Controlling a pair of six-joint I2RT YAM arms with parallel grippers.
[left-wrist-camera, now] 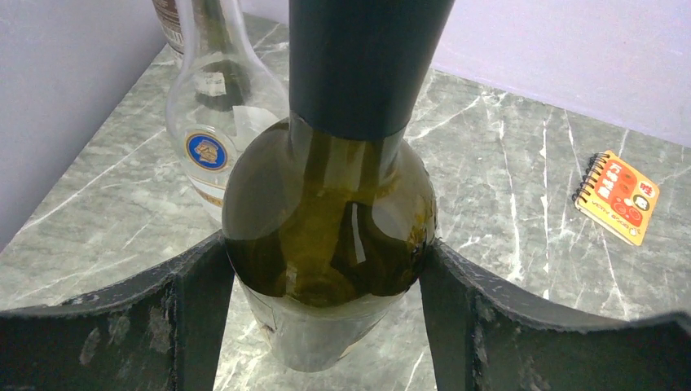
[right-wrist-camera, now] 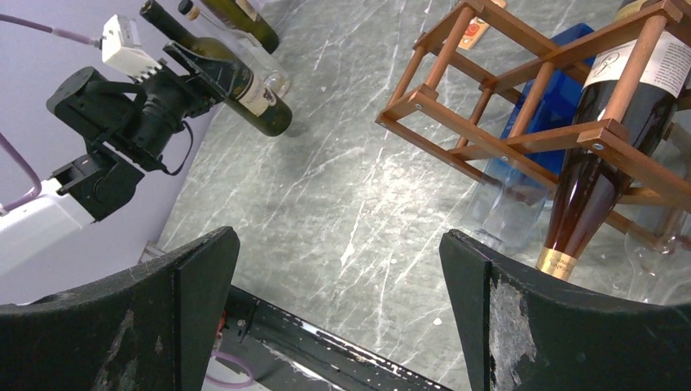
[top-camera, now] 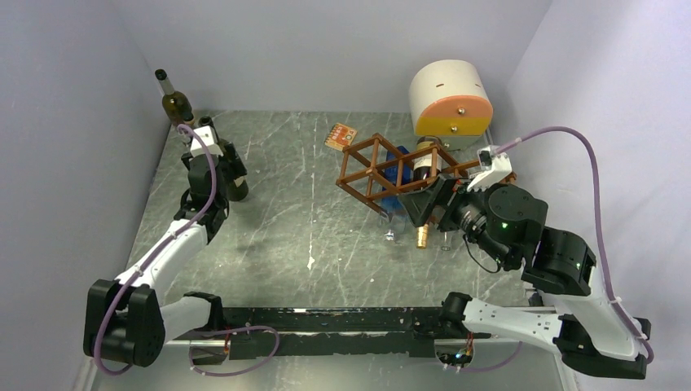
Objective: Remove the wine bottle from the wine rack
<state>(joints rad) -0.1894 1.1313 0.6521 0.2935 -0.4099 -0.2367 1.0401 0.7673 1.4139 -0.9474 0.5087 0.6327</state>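
A: Nearest, the right gripper [right-wrist-camera: 334, 244] is hanging with its fingers wide apart, nothing between them, just short of the rack.

B: Where is the wine bottle [right-wrist-camera: 599, 175] sitting?

A: It is lying tilted in a right-hand cell of the wine rack [right-wrist-camera: 521, 77]. Its neck is pointing down toward the arm, with the gold foil [right-wrist-camera: 558, 262] poking out below the bars.

B: Handling?

A: I'm reading it as glass: probably heavy, rigid, slick and breakable. The neck above the foil is looking like the reachable hold. Bars are crossing its body, so sliding it out along its own axis seems wise.

B: Farther off?

A: The left gripper [left-wrist-camera: 326, 252] is clamping a green bottle [left-wrist-camera: 326, 220] by the shoulder, well apart from the rack.
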